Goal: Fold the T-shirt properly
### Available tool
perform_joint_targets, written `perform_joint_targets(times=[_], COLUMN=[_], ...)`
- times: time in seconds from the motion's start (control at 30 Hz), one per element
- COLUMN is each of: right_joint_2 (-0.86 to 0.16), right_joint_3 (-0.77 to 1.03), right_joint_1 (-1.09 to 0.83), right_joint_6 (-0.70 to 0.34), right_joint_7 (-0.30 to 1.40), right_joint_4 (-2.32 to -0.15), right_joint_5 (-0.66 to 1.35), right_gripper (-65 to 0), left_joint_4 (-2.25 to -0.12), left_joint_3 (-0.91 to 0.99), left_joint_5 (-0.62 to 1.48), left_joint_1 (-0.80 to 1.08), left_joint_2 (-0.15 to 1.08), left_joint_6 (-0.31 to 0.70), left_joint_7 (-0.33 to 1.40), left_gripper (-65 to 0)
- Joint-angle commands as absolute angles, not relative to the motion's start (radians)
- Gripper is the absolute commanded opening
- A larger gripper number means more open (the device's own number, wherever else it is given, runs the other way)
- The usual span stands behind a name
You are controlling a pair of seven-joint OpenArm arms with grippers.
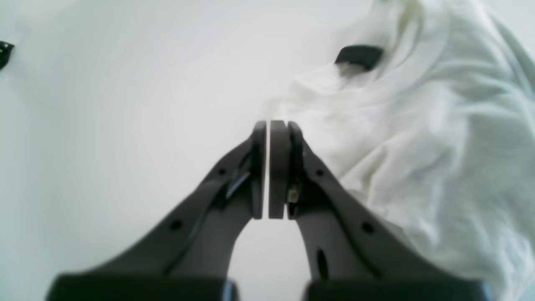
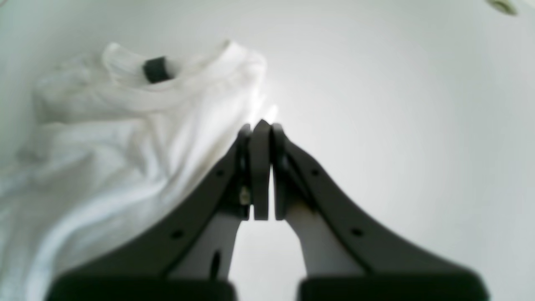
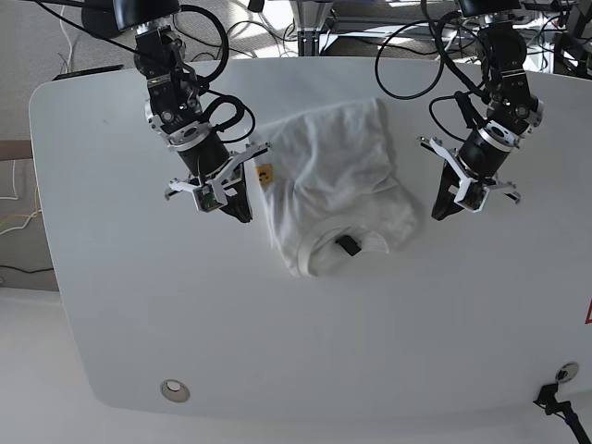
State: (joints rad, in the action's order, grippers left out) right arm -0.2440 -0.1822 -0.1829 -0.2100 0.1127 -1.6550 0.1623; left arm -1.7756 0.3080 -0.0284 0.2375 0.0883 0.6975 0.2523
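White T-shirt (image 3: 335,180) lies lengthwise, collar toward the table's (image 3: 388,351) near edge.

We see a white table (image 3: 305,361) w/ rounded corners, round metal grommet (image 3: 173,390) near its front-left edge. Grey carpet floor (image 3: 55,42) behind, black cables (image 3: 305,37) + metal frame legs at top. Bright, even light.
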Motion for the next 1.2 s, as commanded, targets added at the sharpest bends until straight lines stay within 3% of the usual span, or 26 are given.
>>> perform_joint_targets(times=[0.0,0.17,0.43,0.53,0.8,1.0,1.17], right_joint_2=[-0.219,-0.148,-0.148,-0.145,-0.143,-0.142,-0.101], right_joint_3=[-0.108,0.053,0.127,0.153,0.111,0.028,-0.007], right_joint_1=[-0.216,-0.404,-0.702,-0.82,-1.076,-1.106,-0.928], right_joint_6=[-0.196,-0.194,-0.194,-0.194,-0.194,-0.186,-0.193], right_joint_7=[0.004,-0.137,-0.194,-0.194,-0.217,-0.219,-0.22], right_joint_4=[-1.679,-1.684,-1.774,-1.817,-1.822,-1.65,-1.339], right_joint_5=[0.122,0.079,0.085,0.085,0.085,0.085,0.081], right_gripper=[-65.0,-65.0,-65.0,-65.0,-65.0,-65.0,-65.0], left_joint_4=[-1.782,-1.747,-1.794,-1.845,-1.828,-1.636,-1.339], left_joint_3=[0.334,0.423,0.44,0.496,0.547,0.495,0.455], left_joint_5=[-0.01,-0.013,-0.008,-0.007,0.001,0.015,0.013], left_joint_1=[0.249,0.325,0.598,0.719,0.961,0.989,0.835], left_joint_2=[0.076,-0.024,-0.051,-0.119,-0.157,-0.157,-0.082], left_joint_6=[0.682,0.63,0.627,0.633,0.634,0.634,0.628], left_joint_7=[0.114,-0.059,-0.065,-0.065,-0.065,-0.065,-0.064], left_gripper=[-65.0,-65.0,-65.0,-65.0,-65.0,-65.0,-65.0])
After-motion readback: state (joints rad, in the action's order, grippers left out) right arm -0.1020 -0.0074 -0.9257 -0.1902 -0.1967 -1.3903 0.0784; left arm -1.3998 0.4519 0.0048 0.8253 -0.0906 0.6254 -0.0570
